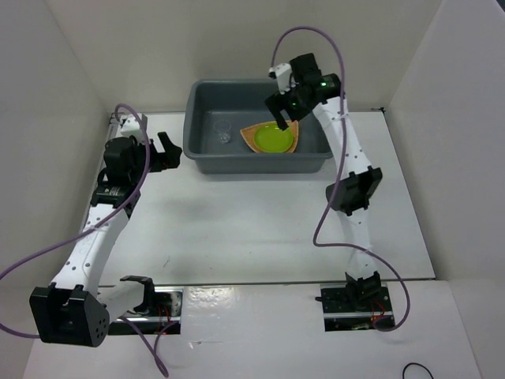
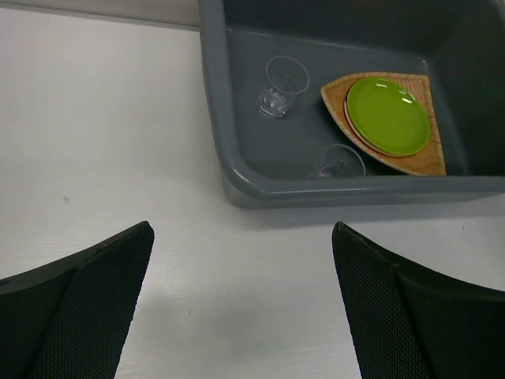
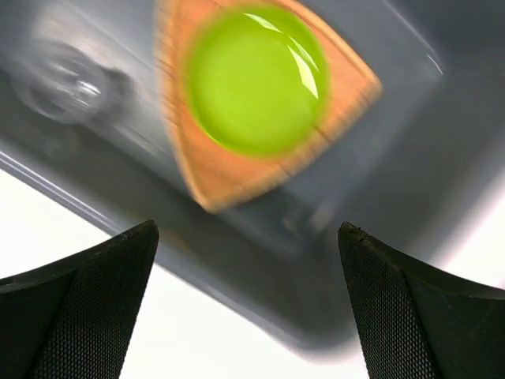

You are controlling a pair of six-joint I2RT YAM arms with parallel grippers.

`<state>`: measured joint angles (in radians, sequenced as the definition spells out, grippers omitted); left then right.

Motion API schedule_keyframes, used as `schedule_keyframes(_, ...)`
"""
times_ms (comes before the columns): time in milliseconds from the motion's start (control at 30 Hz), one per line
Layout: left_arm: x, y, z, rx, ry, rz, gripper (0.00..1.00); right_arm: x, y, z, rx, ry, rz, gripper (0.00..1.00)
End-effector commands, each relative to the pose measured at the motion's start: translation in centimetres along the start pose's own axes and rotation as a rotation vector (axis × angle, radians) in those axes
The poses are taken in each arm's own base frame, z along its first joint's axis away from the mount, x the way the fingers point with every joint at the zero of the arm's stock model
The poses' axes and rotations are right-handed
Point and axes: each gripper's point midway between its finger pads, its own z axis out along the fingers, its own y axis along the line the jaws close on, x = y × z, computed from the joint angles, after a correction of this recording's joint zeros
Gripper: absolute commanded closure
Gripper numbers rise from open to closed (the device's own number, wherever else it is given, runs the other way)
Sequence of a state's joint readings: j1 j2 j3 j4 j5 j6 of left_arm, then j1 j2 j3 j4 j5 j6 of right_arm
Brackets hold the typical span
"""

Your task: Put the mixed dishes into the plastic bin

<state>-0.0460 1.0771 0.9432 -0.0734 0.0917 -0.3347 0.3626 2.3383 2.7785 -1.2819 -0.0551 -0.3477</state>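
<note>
Two glasses (image 2: 282,79) and green plate (image 2: 388,114) on woven plate (image 2: 430,154), all inside bin (image 2: 316,193). Left jaws released over surface (image 2: 118,118), right jaws released above bin, both empty. Glass light, slick, breakable: take by rim. Plates stiff: pinch at edge.

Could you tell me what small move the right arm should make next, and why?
Probably raise the right pincer clear of the plastic bin: its jaws stand open and empty, and the lime-green plate already rests on the woven fan-shaped plate inside.
</note>
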Motion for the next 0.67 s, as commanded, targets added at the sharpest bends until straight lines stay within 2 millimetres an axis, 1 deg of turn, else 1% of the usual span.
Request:
schedule_keyframes(0, -0.9, -0.9, 0.7, 0.049, -0.069, 0.048, 0.0, 0.5, -5.6, -10.9, 0.174, -0.077, 0.086, 0.01)
schedule_keyframes(33, -0.6, -0.6, 0.5, 0.037, -0.067, 0.047, 0.0, 1.0, -6.0, -11.7, 0.185, -0.077, 0.096, 0.01)
schedule_keyframes(67, -0.8, -0.5, 0.6, 0.031, -0.08, 0.048, 0.0, 1.5, -6.4, -12.4, 0.204, -0.073, 0.113, 0.01)
schedule_keyframes(100, -0.2, -0.7, 0.7, 0.038, -0.066, 0.061, 0.0, 3.1, -6.4, -13.8, 0.221, -0.046, 0.122, 0.01)
schedule_keyframes(133, 0.3, -0.4, 0.7, 0.022, -0.059, 0.06, 0.0, 4.0, -6.5, -14.3, 0.228, -0.036, 0.132, 0.01)
schedule_keyframes(167, 0.2, -0.1, 0.7, 0.01, -0.062, 0.059, 0.0, 6.0, -6.5, -13.3, 0.229, 0.014, 0.142, 0.01)
schedule_keyframes(200, 0.6, -0.4, 1.0, 0.016, -0.05, 0.06, 0.0, 6.4, -6.3, -15.8, 0.251, -0.024, 0.148, 0.01)
schedule_keyframes(233, 1.0, 0.0, 0.9, 0.0, -0.036, 0.068, 0.0, 7.7, -6.9, -16.4, 0.271, -0.023, 0.167, 0.01)
schedule_keyframes(267, 1.1, -0.4, 0.9, 0.008, -0.033, 0.07, 0.0, 10.9, -6.5, -15.1, 0.259, 0.048, 0.186, 0.01)
schedule_keyframes(300, 2.0, 0.0, 1.1, 0.0, 0.002, 0.076, 0.0, 10.8, -6.8, -17.5, 0.303, -0.027, 0.194, 0.01)
schedule_keyframes(333, 2.2, -0.6, 1.2, 0.018, 0.018, 0.078, 0.0, 13.8, -7.2, -16.7, 0.318, 0.015, 0.237, 0.01)
schedule_keyframes(367, 1.8, -0.9, 1.2, 0.032, 0.01, 0.079, 0.0, 15.5, -7.0, -17.1, 0.319, 0.032, 0.256, 0.01)
schedule_keyframes(400, 2.1, -1.0, 1.4, 0.04, 0.023, 0.078, 0.0, 15.6, -7.0, -18.8, 0.344, -0.033, 0.275, 0.01)
schedule_keyframes(433, 2.4, -1.0, 1.5, 0.035, 0.044, 0.047, 0.0, 18.7, -7.4, -18.1, 0.355, 0.017, 0.321, 0.01)
schedule_keyframes(467, 2.7, -1.0, 1.7, 0.031, 0.055, 0.026, 0.0, 19.7, -7.3, -18.3, 0.357, 0.015, 0.341, 0.01)
schedule_keyframes(500, 2.5, -1.5, 1.6, 0.054, 0.06, 0.025, 0.0, 19.8, -7.4, -19.4, 0.383, -0.031, 0.335, 0.01)
schedule_keyframes(533, 3.3, -2.2, 1.7, 0.097, 0.091, 0.022, 0.0, 21.7, -7.6, -19.1, 0.395, -0.003, 0.352, 0.01)
schedule_keyframes(567, 3.0, -2.6, 1.5, 0.115, 0.093, 0.022, 0.0, 22.1, -7.5, -19.2, 0.397, -0.012, 0.344, 0.01)
schedule_keyframes(600, 2.4, -3.3, 1.5, 0.139, 0.083, 0.04, 0.0, 21.9, -7.6, -19.9, 0.416, -0.05, 0.328, 0.01)
schedule_keyframes(633, 2.8, -3.4, 1.3, 0.151, 0.1, 0.038, 0.0, 23.0, -7.5, -19.5, 0.419, -0.036, 0.325, 0.01)
